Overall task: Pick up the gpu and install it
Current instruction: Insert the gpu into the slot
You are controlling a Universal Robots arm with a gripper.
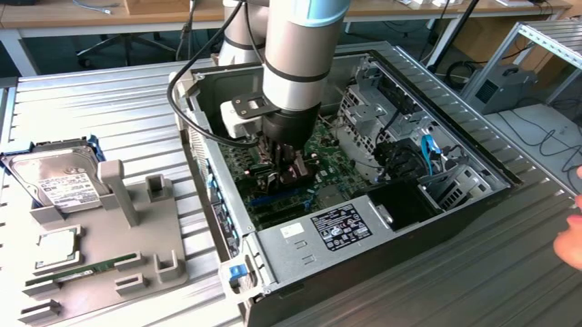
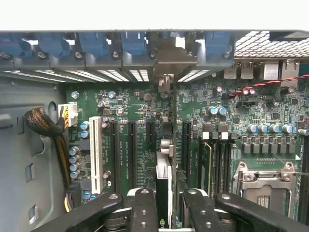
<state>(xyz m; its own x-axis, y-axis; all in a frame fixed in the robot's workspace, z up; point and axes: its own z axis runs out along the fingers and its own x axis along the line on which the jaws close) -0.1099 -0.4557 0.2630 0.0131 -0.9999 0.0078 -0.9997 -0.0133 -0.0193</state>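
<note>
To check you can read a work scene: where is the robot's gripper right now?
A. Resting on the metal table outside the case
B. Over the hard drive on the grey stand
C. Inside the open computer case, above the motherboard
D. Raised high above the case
C: the gripper is down inside the open computer case, just above the green motherboard.

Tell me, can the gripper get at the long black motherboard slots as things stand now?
Probably yes. The case is open on top, the gripper is inside it, holding the gpu edge-on right above the slots, and no cable crosses them.
</note>
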